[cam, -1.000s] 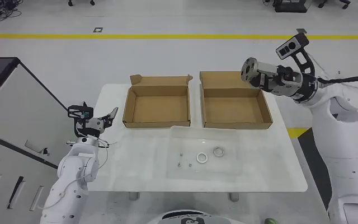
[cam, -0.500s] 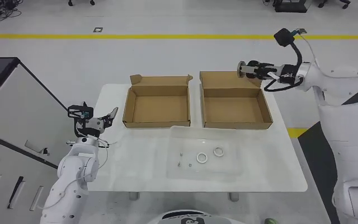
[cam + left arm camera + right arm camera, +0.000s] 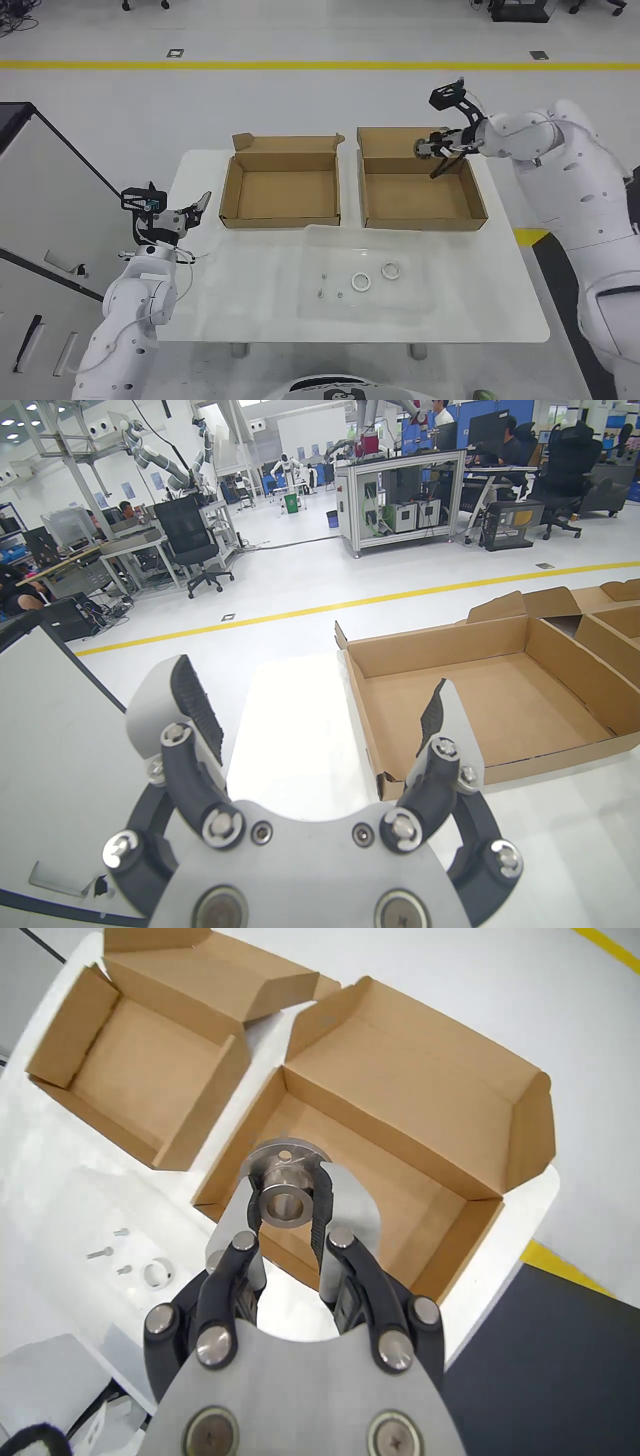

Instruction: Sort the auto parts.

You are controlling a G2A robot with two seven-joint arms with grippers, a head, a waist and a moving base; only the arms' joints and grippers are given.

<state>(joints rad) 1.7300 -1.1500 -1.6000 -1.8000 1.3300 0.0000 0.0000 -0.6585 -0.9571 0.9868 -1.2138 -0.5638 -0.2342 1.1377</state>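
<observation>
Right wrist view: your right gripper (image 3: 287,1182) clamps a flanged bushing (image 3: 285,1204) above the right cardboard box (image 3: 400,1093). Your left gripper (image 3: 310,677) gapes wide, empty.

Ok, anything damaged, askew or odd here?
Minor: the left box has a torn-looking corner nearest the left gripper. Otherwise nothing stands out; the right gripper holds a metal part over the right box.

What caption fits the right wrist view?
Right gripper holds a flanged silver metal bushing above a brown cardboard box.
</observation>
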